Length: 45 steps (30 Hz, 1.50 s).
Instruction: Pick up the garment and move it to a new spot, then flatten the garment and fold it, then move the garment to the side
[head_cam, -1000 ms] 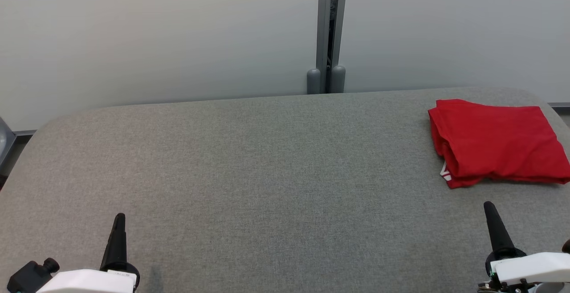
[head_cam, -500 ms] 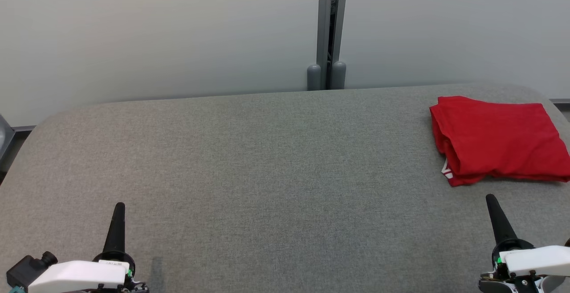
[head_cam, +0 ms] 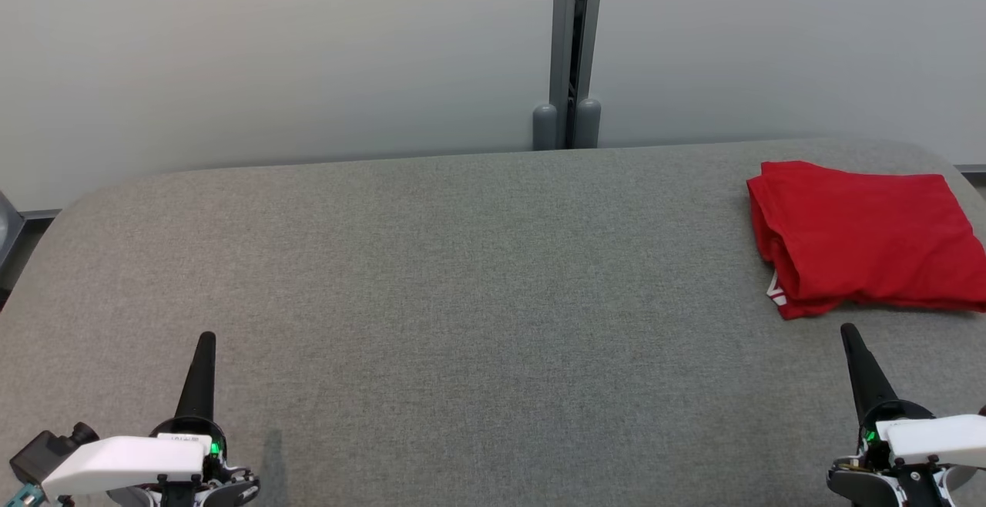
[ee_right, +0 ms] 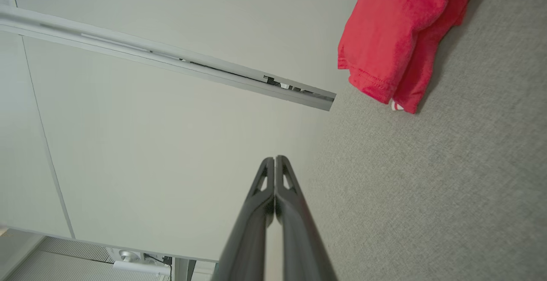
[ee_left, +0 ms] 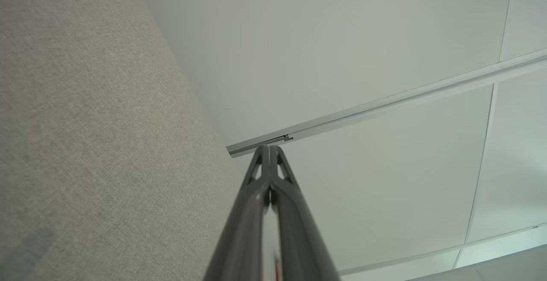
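A tabletop point(head_cam: 462, 299) covered in grey woven fabric, with rounded far corners, fills the head view. Behind it stands a pale, plain wall point(head_cam: 269, 52), split at 12 o'clock by a grey metal upright post point(head_cam: 570, 45).

A bright red cloth garment point(head_cam: 863, 237), folded into a rough rectangle, lies flat on the tabletop at about 2 o'clock, near the right edge. Its layers bulge a little along the left side, and a small white patch peeks out at the near left corner. The right wrist view also shows that stitched red hem point(ee_right: 397, 37) resting on the grey fabric.

The left jaws, two long dark fingers point(head_cam: 202, 372), sit at 7 o'clock, pressed together and holding nothing. The right jaws, matching dark fingers point(head_cam: 863, 376), sit at 5 o'clock, also pressed together and empty, near the garment's front edge but apart from it.

The garment looks already folded and set aside, so the task appears close to finished. Doing the remaining step well likely means keeping the right jaws clear of the garment's near edge, since a brush there could drag the loose layers open.
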Motion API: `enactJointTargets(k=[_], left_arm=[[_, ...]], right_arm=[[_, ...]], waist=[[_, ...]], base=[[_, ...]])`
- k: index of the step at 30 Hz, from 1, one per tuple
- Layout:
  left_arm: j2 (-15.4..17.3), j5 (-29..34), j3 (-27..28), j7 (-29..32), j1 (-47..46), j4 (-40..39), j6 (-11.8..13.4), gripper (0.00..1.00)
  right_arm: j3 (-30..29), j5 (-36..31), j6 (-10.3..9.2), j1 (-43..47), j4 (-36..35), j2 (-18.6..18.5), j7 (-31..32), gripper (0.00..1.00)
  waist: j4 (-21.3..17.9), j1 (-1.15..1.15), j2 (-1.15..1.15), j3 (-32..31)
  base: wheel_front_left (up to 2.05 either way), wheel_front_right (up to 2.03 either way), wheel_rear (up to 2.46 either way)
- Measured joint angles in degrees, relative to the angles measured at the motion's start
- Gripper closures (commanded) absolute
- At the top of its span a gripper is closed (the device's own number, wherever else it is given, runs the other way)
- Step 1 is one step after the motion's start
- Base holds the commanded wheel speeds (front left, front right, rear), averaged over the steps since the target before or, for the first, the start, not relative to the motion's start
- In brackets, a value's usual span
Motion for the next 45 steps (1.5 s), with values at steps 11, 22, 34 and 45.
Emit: enactJointTargets(k=[11, 22, 34, 45], left_arm=[[-0.2, -4.8, 0.5, 1.2, -1.2, 0.2, -0.5, 1.00], [-0.4, -9.0, 0.9, 2.4, -2.2, 0.3, -0.9, 1.00], [-0.6, -13.7, 1.3, 3.6, -3.3, 0.5, -1.2, 1.00], [-0.7, -14.3, 1.4, 3.7, -3.7, 0.5, -1.3, 1.00]], right_arm=[[-0.4, 4.6, 0.00, -0.8, 0.0, 0.1, 1.1, 1.00], [-0.9, 8.9, 0.00, -1.8, 0.1, 0.3, 2.3, 1.00], [-1.3, 13.2, 0.00, -2.3, 0.1, 0.4, 3.4, 1.00], [-1.4, 14.0, 0.00, -2.7, 0.1, 0.4, 3.5, 1.00]], waist=[[0.1, 0.00, 0.00, 0.6], [0.2, 0.00, 0.00, 1.1], [0.3, 0.00, 0.00, 1.8], [0.3, 0.00, 0.00, 1.8]], base=[[0.00, 0.00, 0.00], [0.00, 0.00, 0.00], [0.00, 0.00, 0.00], [0.00, 0.00, 0.00]])
